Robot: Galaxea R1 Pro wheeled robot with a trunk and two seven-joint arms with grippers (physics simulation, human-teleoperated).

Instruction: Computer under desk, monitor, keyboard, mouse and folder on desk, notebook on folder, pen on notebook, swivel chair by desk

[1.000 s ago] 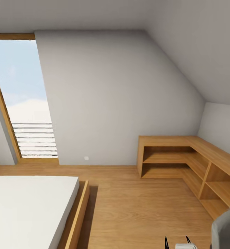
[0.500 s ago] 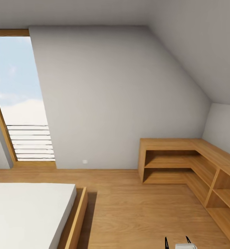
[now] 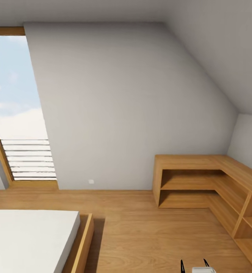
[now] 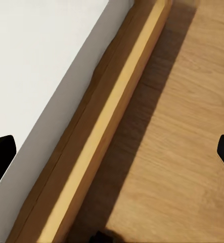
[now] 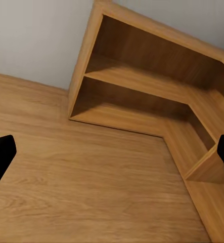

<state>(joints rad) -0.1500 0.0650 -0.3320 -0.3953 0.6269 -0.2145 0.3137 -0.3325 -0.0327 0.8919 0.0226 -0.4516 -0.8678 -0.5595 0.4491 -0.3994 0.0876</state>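
I am in the bedroom, facing a grey wall [image 3: 126,113] under the sloped ceiling. The desk, the swivel chair and the other workspace things are out of view. My left gripper [image 4: 112,157] is open, its black fingertips [image 4: 0,154] wide apart over the wooden edge of the low bed [image 4: 36,66], with nothing between them. My right gripper [image 5: 112,157] is open too, hanging empty above the wood floor [image 5: 91,177] and looking toward a corner shelf unit [image 5: 142,76]. A small white and black piece of my right arm [image 3: 201,268] pokes in at the head view's lower edge.
The low bed [image 3: 27,239] with its white mattress fills the lower left. An L-shaped wooden shelf unit [image 3: 194,178] runs along the right-hand corner. A tall slanted window [image 3: 16,106] sits at the left. Bare wood floor [image 3: 148,235] lies between bed and shelves.
The head view has shifted: wall and shelves sit lower and further right, the window further left. The grey shape at the lower right edge a second ago has left the picture.
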